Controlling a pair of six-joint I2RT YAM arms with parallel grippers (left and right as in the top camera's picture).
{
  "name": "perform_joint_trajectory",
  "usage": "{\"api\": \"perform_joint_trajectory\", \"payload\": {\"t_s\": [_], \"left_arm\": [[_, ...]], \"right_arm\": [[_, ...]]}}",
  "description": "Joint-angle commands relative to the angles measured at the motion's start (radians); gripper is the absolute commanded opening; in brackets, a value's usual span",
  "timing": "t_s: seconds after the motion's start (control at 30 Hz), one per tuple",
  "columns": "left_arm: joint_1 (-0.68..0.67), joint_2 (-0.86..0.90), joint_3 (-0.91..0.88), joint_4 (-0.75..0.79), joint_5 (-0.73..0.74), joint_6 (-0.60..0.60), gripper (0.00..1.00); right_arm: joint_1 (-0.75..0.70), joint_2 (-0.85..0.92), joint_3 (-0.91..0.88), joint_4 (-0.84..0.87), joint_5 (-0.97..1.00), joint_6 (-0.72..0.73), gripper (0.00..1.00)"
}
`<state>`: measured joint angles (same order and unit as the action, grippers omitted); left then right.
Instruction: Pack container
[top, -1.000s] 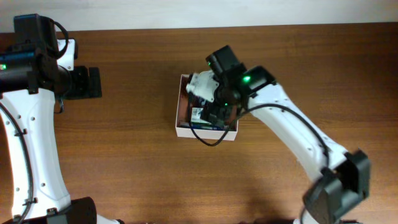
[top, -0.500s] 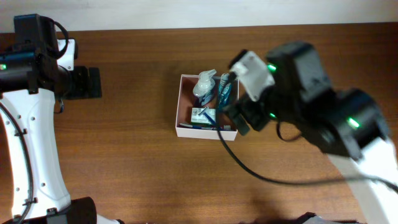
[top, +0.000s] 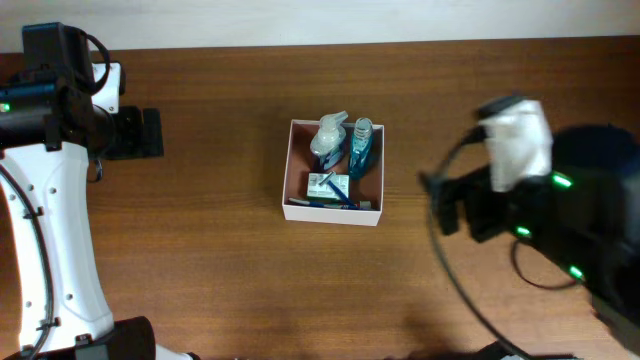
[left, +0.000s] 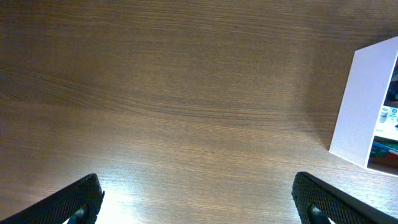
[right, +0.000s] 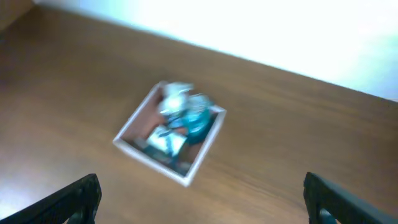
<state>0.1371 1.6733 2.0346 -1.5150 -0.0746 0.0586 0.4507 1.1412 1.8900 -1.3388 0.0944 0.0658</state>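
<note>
One bench (top: 200, 260) carries one container (top: 330, 213). Five items lie inside it: one pale bottle (top: 330, 133), one blue bottle (top: 361, 146), one white-and-green packet, one blue stick-like item lying across the packet and one thin blue item (top: 332, 203) along the near wall (too small to tell its kind). Two arms are in the overhead view, the left arm (top: 45, 230) and the blurred right arm (top: 590, 240). There are two pincers, the left pincer (left: 198, 202) and the right pincer (right: 202, 199), each showing two dark fingers.
</note>
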Motion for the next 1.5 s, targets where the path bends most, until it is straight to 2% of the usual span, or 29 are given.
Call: {"api": "perform_joint_trajectory", "payload": {"t_s": [0.0, 0.07, 0.17, 0.3, 0.5, 0.7, 0.8, 1.03, 1.47], "left_arm": [[0.003, -0.019, 0.01, -0.001, 0.007, -0.01, 1.0], [0.003, -0.019, 0.01, 0.0, 0.007, -0.01, 0.99], [0.003, -0.019, 0.01, -0.001, 0.008, -0.01, 0.99], [0.003, -0.019, 0.01, 0.0, 0.007, -0.01, 0.99], [0.003, -0.019, 0.01, -0.001, 0.008, -0.01, 0.99], [0.003, -0.019, 0.01, -0.001, 0.008, -0.01, 0.99], [0.003, -0.019, 0.01, 0.0, 0.007, -0.01, 0.99], [0.003, -0.019, 0.01, 0.0, 0.008, -0.01, 0.99], [0.003, -0.019, 0.01, 0.0, 0.007, -0.01, 0.99]], "right_arm": [[-0.055, -0.08, 0.01, 0.002, 0.105, 0.026, 0.99], [-0.097, -0.119, -0.002, 0.003, 0.105, -0.026, 0.99], [-0.161, -0.184, -0.052, 0.004, 0.098, -0.032, 0.99], [-0.249, -0.323, -0.225, 0.024, 0.063, -0.031, 0.99], [-0.37, -0.629, -0.714, 0.22, -0.012, -0.031, 0.99], [-0.407, -0.915, -1.182, 0.444, -0.099, -0.026, 0.99], [-0.408, -0.992, -1.314, 0.463, -0.106, -0.024, 0.99], [-0.406, -1.074, -1.522, 0.529, -0.114, -0.024, 0.98], [-0.406, -1.138, -1.707, 0.561, -0.113, -0.024, 0.99]]}}
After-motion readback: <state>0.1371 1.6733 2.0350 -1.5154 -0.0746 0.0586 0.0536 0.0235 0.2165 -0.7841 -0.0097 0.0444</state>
